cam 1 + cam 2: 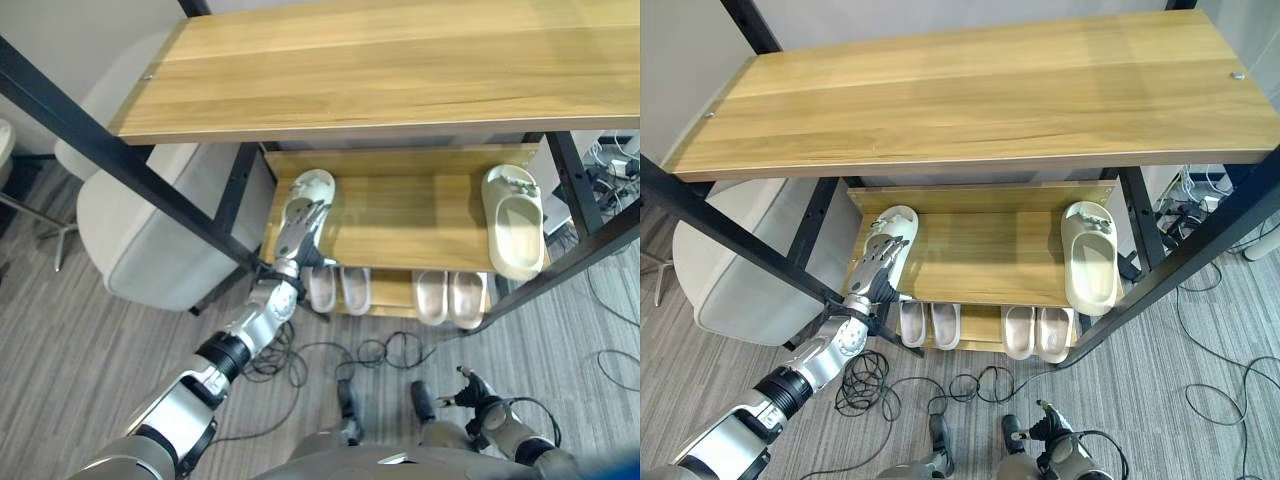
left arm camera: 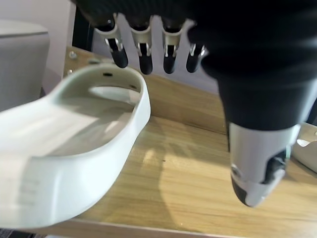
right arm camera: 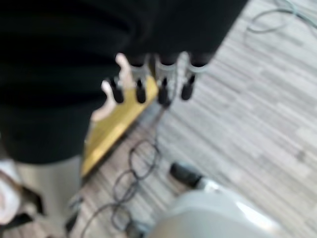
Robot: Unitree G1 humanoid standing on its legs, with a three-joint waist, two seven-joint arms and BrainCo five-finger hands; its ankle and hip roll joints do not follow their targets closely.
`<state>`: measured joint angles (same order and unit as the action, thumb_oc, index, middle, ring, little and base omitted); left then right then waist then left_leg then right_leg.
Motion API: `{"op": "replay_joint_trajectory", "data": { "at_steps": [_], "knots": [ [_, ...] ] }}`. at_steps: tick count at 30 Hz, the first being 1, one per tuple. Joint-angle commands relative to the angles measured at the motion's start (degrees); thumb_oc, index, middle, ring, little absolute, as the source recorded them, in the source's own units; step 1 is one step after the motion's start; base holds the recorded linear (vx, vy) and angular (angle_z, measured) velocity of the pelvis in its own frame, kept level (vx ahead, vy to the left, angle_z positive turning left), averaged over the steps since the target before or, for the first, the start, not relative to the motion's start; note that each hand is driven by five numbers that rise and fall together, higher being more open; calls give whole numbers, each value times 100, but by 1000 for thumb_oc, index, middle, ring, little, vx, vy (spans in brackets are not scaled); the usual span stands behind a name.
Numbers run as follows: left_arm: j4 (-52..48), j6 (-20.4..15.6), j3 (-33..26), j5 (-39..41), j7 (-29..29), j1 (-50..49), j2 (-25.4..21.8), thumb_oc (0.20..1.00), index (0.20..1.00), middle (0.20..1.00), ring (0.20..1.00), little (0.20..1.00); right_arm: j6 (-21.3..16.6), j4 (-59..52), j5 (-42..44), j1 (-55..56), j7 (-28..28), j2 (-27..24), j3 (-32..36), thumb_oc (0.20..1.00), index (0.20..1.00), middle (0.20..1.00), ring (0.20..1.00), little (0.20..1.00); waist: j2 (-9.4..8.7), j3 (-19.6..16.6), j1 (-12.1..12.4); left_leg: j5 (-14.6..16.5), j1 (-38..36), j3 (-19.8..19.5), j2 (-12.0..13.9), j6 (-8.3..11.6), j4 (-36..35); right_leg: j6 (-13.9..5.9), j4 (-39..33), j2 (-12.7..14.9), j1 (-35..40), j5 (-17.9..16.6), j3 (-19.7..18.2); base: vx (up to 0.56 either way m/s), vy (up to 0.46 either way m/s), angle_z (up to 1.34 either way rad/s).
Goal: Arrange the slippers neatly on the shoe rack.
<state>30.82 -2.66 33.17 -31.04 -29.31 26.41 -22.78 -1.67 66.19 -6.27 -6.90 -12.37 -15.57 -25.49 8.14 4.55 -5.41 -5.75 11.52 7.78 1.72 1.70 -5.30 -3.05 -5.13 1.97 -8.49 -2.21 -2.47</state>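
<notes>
The left hand's fingers (image 2: 143,52) are straight and spread, thumb held apart, with nothing between them; they hover over the white slipper (image 1: 305,200) at the left end of the middle shelf (image 1: 410,215), and whether the tips touch it is hard to tell from the head views. That pose suits nudging or squaring the slipper rather than lifting it, or it may be the hand letting go after setting it down. The left hand (image 1: 300,232) reaches in under the top board (image 1: 380,70), which is why the arm comes in low and from the front.

The slipper points toward the back of the rack, sole flat on the wood, close to the shelf's left edge. Its mate (image 1: 515,220) lies at the far right end of the same shelf, well apart, so the pair is not yet side by side. On the bottom shelf two pinkish pairs (image 1: 395,292) already sit toe-in, neatly together.

The right hand (image 1: 480,395) hangs low near the floor, idle, fingers relaxed and holding nothing.
</notes>
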Motion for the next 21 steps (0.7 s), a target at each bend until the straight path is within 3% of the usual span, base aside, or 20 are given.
{"op": "replay_joint_trajectory", "data": {
  "at_steps": [1,21],
  "knots": [
    [129,-13,-281,-191,-370,513,-71,1000,1000,1000,1000,1000,-141,45,130,-115,-137,243,97,1000,1000,1000,1000,1000,-243,88,102,445,-204,-107,-133,60,30,-448,481,313,-423,238,85,25,-8,4],
    [-382,-84,-696,-14,-521,437,-439,1000,1000,1000,1000,1000,-191,10,210,58,-71,366,162,1000,1000,1000,1000,1000,-422,8,153,485,-300,-242,-125,78,30,-447,337,307,-218,253,232,23,-6,3]
  ]
}}
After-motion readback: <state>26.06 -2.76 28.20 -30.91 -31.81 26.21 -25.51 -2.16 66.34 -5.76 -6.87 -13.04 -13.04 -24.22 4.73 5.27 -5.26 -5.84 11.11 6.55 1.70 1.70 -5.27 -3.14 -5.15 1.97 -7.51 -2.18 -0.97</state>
